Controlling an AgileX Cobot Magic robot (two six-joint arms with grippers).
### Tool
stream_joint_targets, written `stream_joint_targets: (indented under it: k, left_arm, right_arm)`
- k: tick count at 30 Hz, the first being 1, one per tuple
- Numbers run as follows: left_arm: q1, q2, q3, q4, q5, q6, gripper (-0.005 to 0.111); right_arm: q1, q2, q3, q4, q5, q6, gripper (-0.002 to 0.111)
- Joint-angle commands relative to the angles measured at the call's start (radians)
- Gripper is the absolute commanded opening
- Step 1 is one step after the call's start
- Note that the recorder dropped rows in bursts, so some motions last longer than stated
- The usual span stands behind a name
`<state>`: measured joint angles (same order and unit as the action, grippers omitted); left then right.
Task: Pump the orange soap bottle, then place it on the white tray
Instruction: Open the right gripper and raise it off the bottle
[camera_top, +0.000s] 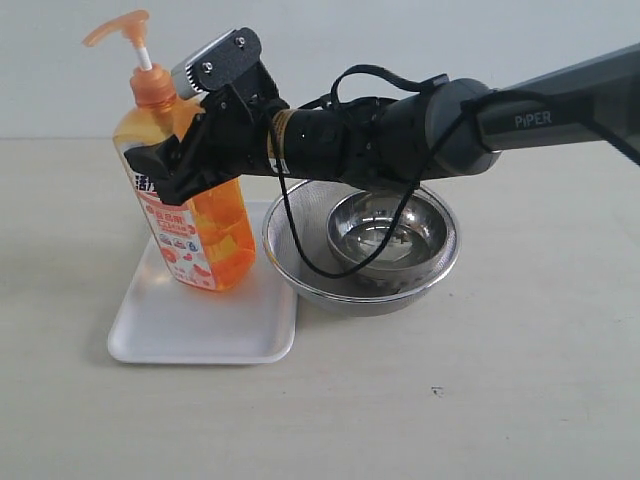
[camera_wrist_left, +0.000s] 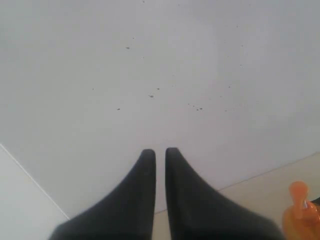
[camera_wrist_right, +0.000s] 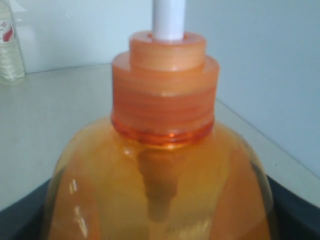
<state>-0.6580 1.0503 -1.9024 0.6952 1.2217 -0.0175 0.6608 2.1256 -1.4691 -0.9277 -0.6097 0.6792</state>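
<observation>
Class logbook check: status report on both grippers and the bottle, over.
Left gripper shut, empty. Right gripper clamped on orange soap bottle, tilted over white tray. Mesh strainer beside tray.

You've got bright, even, diffuse light; shadows on the bench (camera_top: 480, 400) are soft. Glare on the steel bowl (camera_top: 388, 232). Right wrist close-up of the orange soap bottle (camera_wrist_right: 160, 165) is soft-focus; left wrist view hazy.

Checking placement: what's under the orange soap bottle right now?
The white tray: the orange soap bottle is tilted over its rear part, with the right gripper clamped on it. The base hides the tray there, so actual contact can't be confirmed.
</observation>
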Motion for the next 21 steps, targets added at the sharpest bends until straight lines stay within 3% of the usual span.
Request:
stream_joint_targets:
  k: [1,2,4,21]
  left_arm:
    - [-0.003,-0.003,0.004,0.001,-0.001,-0.01,0.005]
    - [-0.003,-0.003,0.004,0.001,-0.001,-0.01,0.005]
    - [-0.003,-0.003,0.004,0.001,-0.001,-0.01,0.005]
    - [-0.003,-0.003,0.004,0.001,-0.001,-0.01,0.005]
  right_arm:
    - [-0.004,-0.02,-0.019,0.039,-0.055,0.034,0.053]
    - [-0.004,-0.02,-0.019,0.044,-0.046,0.037,0.08]
    - [-0.004,-0.02,-0.019,0.054,-0.019,0.031,0.105]
    - [-0.004,-0.097,-0.019,-0.059,0.016,0.097,0.104]
